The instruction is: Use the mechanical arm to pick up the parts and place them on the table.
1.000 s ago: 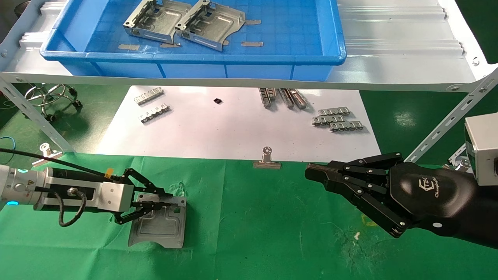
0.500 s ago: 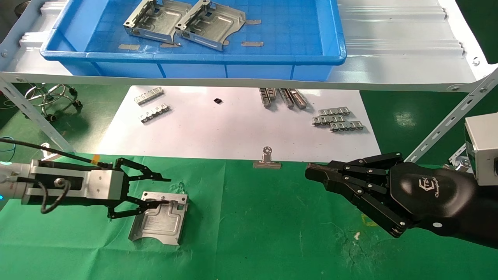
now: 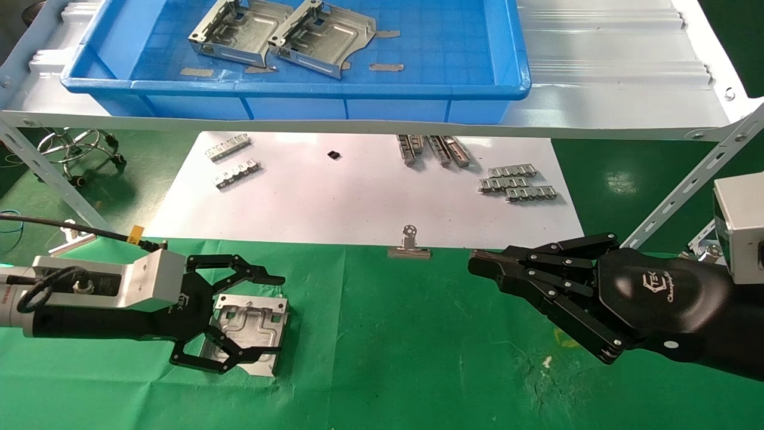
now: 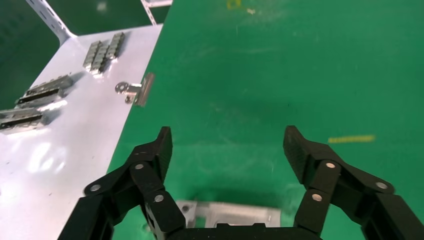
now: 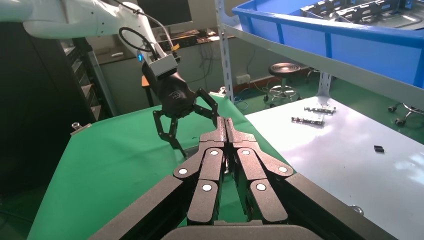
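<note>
While one part (image 3: 249, 325) already lies flat on the green counter (image 3: 418, 358), my left hand (image 3: 236, 319) hangs right over it with fingers spread wide, gripping nothing. Left wrist view agrees: the two black fingers (image 4: 152, 160) stand far apart and only the plate's edge (image 4: 230, 214) peeks out beneath them. Looks released to me, placement of this one done.

Two more parts (image 3: 280, 36) sit side by side in the blue tray (image 3: 507, 65) up on the white shelf (image 3: 615, 65), so I judge the task partway through.

Right hand (image 3: 483, 266) is parked over the counter well to the right, fingers pressed together, carrying nothing; in its own wrist view the fingertips (image 5: 225, 131) meet.

Risks from here:
- Lower finger (image 3: 206, 361) overlaps the plate's near edge in the head view; I can't tell if it touches. Lifting off carelessly could drag or flip the plate.
- Raised flanges could catch a finger link on the way up.
- Cloth is wrinkled, so a nudged plate may slide.
- Reaching to the tray means clearing the shelf lip and its slanted brace (image 3: 54, 179); a low path would hit them.
- Tray plates lie touching, so grabbing one may shift the other.
</note>
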Robot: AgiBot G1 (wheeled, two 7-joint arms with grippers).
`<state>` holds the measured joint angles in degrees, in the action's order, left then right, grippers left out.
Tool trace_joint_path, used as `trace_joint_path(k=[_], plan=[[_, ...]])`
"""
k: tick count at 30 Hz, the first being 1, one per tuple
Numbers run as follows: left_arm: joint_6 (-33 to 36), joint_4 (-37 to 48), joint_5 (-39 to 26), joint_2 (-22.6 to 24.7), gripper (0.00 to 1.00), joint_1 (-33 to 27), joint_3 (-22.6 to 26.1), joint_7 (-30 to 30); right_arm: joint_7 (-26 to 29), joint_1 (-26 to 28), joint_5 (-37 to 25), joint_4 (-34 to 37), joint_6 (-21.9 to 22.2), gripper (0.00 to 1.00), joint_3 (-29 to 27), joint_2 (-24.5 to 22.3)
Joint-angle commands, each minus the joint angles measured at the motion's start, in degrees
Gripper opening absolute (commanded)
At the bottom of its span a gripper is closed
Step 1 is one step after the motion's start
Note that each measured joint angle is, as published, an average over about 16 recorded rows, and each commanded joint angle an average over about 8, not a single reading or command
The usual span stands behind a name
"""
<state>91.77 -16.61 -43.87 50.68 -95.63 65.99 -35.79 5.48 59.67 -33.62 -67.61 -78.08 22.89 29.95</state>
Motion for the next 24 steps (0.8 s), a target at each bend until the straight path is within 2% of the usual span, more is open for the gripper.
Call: trace_joint_path(k=[1,24], plan=[[-0.23,-2.2,0.08,-0.6,1.0,1.31,-1.93,1.79,0.0,0.0,0.0,0.0,0.0,1.0,0.0,0.0],[-2.9,-27.23,0.96,-7.48,1.0,16.29,-23.89,22.25,0.0,0.0,0.0,0.0,0.0,1.0,0.0,0.0]])
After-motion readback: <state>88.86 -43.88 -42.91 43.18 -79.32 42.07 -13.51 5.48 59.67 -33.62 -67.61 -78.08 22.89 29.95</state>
